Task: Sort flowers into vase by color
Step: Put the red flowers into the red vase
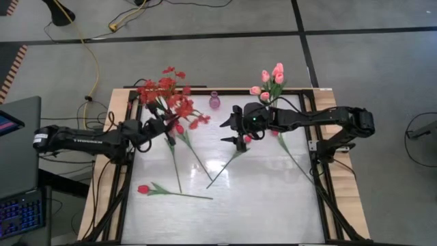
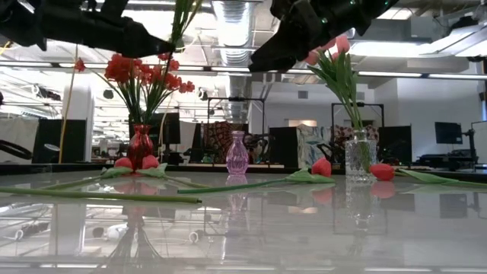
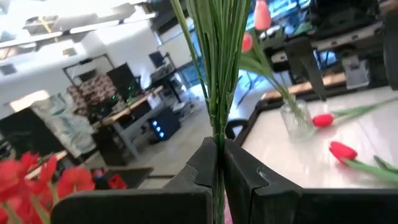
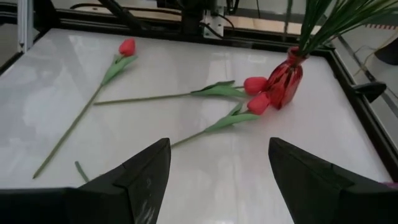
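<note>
Left tool point(image 3: 219, 177) clamped on light, springy green stems point(image 3: 217, 74); right tool point(image 4: 217, 180) wide open, empty. Best gripped mid-stem.

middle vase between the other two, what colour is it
The middle vase is translucent purple-pink glass and looks empty; the low view shows it best.

The counter point(image 2: 251, 228) is a glossy white sheet, basically mirror-like, inside a pale wood frame point(image 1: 345, 198). Red vase point(image 4: 285, 81), purple vase point(image 2: 237, 154) and clear vase point(image 2: 360, 156) all look like shiny glass. Pincer fingers point(image 4: 140, 177) are matt black plastic.
</note>
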Tool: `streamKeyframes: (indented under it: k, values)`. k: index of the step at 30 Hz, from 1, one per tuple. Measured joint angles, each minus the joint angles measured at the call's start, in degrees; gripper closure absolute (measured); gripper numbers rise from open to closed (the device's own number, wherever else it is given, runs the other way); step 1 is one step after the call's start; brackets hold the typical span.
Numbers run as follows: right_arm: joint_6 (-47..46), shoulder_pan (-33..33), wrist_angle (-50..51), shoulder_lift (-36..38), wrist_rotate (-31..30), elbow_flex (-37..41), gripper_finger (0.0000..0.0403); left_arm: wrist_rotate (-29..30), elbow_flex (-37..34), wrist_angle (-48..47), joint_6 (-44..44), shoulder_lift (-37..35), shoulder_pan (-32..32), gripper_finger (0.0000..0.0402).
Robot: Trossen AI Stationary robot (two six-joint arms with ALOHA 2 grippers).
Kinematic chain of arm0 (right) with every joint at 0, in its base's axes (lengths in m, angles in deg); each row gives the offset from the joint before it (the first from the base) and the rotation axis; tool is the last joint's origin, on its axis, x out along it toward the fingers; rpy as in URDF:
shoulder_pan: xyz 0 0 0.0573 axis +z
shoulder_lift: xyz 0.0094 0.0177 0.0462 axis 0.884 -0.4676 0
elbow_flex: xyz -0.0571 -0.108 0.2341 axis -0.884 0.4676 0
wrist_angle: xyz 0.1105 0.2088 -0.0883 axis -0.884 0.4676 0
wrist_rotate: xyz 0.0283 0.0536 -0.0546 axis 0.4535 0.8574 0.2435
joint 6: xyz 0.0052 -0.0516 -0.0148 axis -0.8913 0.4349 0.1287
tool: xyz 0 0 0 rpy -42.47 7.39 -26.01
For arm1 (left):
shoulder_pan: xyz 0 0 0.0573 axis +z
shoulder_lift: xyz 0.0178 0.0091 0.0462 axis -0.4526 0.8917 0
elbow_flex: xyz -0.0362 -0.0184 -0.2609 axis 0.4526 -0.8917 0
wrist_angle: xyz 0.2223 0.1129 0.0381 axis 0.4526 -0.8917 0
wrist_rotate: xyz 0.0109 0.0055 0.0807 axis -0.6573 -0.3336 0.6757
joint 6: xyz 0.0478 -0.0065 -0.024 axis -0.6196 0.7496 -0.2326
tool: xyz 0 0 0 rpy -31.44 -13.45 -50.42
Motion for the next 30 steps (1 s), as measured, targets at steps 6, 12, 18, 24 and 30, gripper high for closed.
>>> streamKeyframes:
  k: [6, 12, 18, 24, 30]
  values:
    - [0.03, 0.10, 2.11, 0.00, 0.16, 0.00, 0.0104, 19.06, -0.87, -4.92, 4.14, 0.00, -11.29, 0.0401]
    - [0.95, 0.11, 2.44, 0.00, 0.21, 0.00, 0.0104, 31.15, -3.58, -5.25, 4.92, 0.00, -19.64, 0.0401]
    - [2.01, 0.13, 2.61, 0.00, 0.23, 0.00, 0.0104, 36.05, -7.59, -4.30, 6.12, 0.00, -18.90, 0.0401]
    - [2.40, 0.14, 2.30, 0.00, 0.23, 0.00, 0.0104, 27.51, -9.51, 5.94, 2.67, 0.01, -12.43, 0.0401]
    - [1.52, 0.87, 2.35, 0.00, 0.23, 0.00, 0.0104, 21.66, -9.50, 11.18, -5.35, -0.55, -6.03, 0.0401]
